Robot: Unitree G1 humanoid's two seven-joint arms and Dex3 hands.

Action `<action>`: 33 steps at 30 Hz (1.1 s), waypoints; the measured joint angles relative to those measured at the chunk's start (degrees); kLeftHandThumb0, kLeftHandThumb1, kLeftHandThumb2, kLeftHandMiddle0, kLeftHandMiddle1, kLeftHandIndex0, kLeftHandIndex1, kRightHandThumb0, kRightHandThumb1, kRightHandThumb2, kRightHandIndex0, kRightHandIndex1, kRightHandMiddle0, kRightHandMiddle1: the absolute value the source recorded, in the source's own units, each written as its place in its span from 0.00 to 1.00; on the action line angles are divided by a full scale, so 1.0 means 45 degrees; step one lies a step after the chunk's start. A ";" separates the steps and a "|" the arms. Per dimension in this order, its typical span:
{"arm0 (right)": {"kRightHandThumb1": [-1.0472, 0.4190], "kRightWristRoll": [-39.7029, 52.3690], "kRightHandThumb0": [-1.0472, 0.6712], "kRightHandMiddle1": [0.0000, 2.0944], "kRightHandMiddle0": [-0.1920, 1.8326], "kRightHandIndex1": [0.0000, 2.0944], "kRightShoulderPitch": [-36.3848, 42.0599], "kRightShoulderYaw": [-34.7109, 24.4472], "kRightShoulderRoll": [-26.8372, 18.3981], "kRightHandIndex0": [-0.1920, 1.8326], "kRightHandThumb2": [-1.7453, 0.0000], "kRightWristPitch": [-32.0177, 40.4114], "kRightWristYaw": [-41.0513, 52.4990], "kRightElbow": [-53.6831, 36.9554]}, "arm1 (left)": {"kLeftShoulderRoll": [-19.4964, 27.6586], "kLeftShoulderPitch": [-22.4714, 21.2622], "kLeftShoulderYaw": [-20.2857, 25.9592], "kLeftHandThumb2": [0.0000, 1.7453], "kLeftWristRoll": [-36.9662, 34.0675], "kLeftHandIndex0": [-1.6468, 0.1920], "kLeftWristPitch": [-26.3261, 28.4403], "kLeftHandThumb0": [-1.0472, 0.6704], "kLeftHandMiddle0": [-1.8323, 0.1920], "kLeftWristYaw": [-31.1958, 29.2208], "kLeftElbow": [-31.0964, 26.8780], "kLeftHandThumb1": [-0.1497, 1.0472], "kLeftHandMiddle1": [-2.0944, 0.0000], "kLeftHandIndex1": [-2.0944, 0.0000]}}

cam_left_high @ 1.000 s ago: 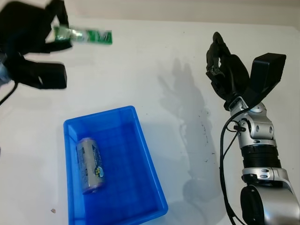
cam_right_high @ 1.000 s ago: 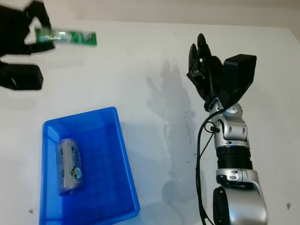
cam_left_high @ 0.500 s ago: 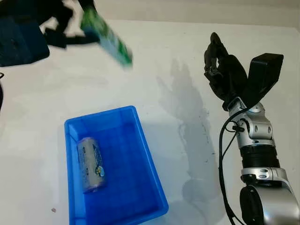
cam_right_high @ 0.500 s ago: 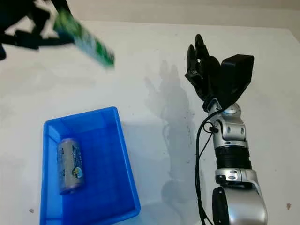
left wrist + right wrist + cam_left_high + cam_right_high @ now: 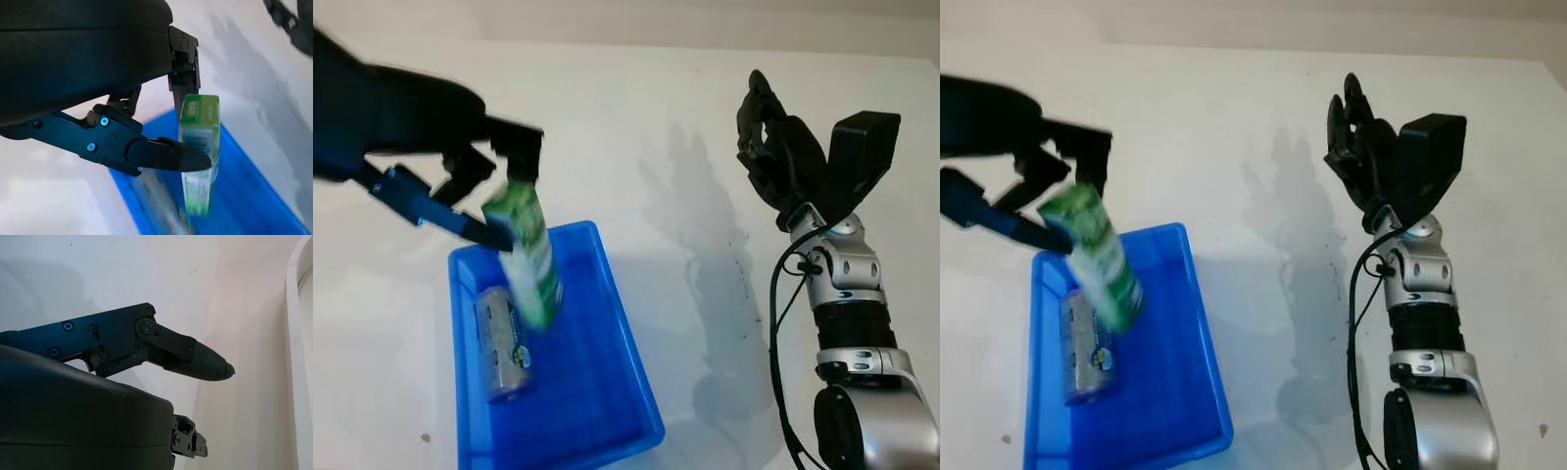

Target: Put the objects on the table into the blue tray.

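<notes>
Left eye view: left hand [image 5: 475, 186] at upper left, clamped on the top of a green rectangular cardboard box [image 5: 527, 257] hanging tilted over the blue plastic tray [image 5: 617, 343] at lower left; silver cylindrical can [image 5: 503, 345] lying inside the tray; right hand [image 5: 781, 147] raised at upper right above the white counter [image 5: 636, 117], holding nothing, open.

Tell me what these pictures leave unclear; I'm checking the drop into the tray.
- Green box: print blurred in the eye views; left hand covers its top.
- Can in the blue tray: its upper end shows beside the box.
- Whether the box's lower end touches the tray floor: cannot tell.
- Right hand, open, raised over the table's right: its palm faces away.
</notes>
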 measured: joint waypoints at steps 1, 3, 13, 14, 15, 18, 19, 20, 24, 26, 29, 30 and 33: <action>0.00 0.0000 0.26 0.00 0.00 0.00 -0.0010 -0.0001 0.0000 0.00 0.57 -0.0022 0.0001 0.0032 | 0.0124 0.0087 0.0140 0.19 -0.0125 0.76 0.0003 0.37 0.70 -0.0056 -0.0099 1.00 0.19 0.27; 0.00 -0.0004 0.26 0.00 0.00 0.00 -0.0056 0.0002 0.0001 0.00 0.57 -0.0110 0.0011 0.0141 | 0.0380 0.0283 0.0362 0.14 -0.0235 0.84 -0.0180 0.35 0.77 -0.0097 -0.0285 1.00 0.04 0.06; 0.00 -0.0029 0.26 0.00 0.00 0.00 -0.0213 0.0024 0.0062 0.00 0.57 -0.0339 0.0049 0.0502 | 0.0131 -0.0335 -0.0725 0.03 -0.0706 0.88 -0.0659 0.30 0.89 -0.1374 0.0699 0.90 0.99 0.95; 0.00 -0.0029 0.26 0.00 0.00 0.00 -0.0212 0.0020 0.0066 0.00 0.57 -0.0353 0.0049 0.0504 | 0.0064 -0.0580 -0.0800 0.03 -0.0690 0.87 -0.0583 0.29 0.89 -0.1383 0.0966 0.90 0.98 0.95; 0.00 -0.0029 0.26 0.00 0.00 0.00 -0.0212 0.0017 0.0065 0.00 0.57 -0.0361 0.0051 0.0505 | -0.0024 -0.0812 -0.0813 0.03 -0.0686 0.86 -0.0518 0.29 0.88 -0.1318 0.1270 0.91 0.98 0.95; 0.00 -0.0037 0.26 0.00 0.00 0.00 -0.0211 0.0013 0.0066 0.00 0.57 -0.0363 0.0026 0.0502 | -0.0769 -0.1369 -0.0600 0.04 -0.0876 0.80 -0.0788 0.26 0.81 -0.0920 0.2903 0.93 0.95 0.93; 0.00 -0.0037 0.26 0.00 0.00 0.00 -0.0211 0.0015 0.0069 0.00 0.57 -0.0363 0.0009 0.0500 | -0.1127 -0.1442 -0.0392 0.03 -0.0948 0.77 -0.0881 0.26 0.78 -0.0553 0.3613 0.93 0.93 0.92; 0.00 -0.0037 0.26 0.00 0.00 0.00 -0.0210 0.0014 0.0070 0.00 0.57 -0.0363 0.0003 0.0495 | -0.1422 -0.1448 -0.0141 0.03 -0.0998 0.74 -0.0807 0.27 0.75 -0.0032 0.4243 0.93 0.92 0.90; 0.00 -0.0036 0.26 0.00 0.00 0.00 -0.0209 0.0019 0.0073 0.00 0.58 -0.0361 0.0005 0.0487 | -0.3021 -0.1464 0.1289 0.10 -0.1288 0.76 -0.1261 0.24 0.70 0.2551 0.6336 0.99 0.79 0.67; 0.00 -0.0032 0.26 0.00 0.00 0.00 -0.0208 0.0016 0.0071 0.00 0.58 -0.0358 0.0038 0.0485 | -0.3783 -0.1464 0.1839 0.13 -0.1286 0.85 -0.1597 0.26 0.77 0.4059 0.7045 1.00 0.59 0.50; 0.00 -0.0005 0.26 0.00 0.00 0.00 -0.0207 0.0013 0.0071 0.00 0.58 -0.0355 0.0114 0.0484 | -0.4861 -0.1433 0.2472 0.22 -0.1067 0.92 -0.1588 0.34 0.82 0.6801 0.7328 1.00 0.58 0.44; 0.00 0.0004 0.26 0.00 0.00 0.00 -0.0207 0.0013 0.0070 0.00 0.58 -0.0355 0.0129 0.0484 | -0.5133 -0.1418 0.2626 0.24 -0.0961 0.93 -0.1655 0.35 0.81 0.7485 0.7326 1.00 0.62 0.46; 0.00 0.0013 0.26 0.00 0.00 0.00 -0.0207 0.0015 0.0071 0.00 0.58 -0.0354 0.0163 0.0484 | -0.5828 -0.1390 0.2892 0.29 -0.0553 0.91 -0.2214 0.30 0.76 0.9268 0.7726 1.00 0.86 0.67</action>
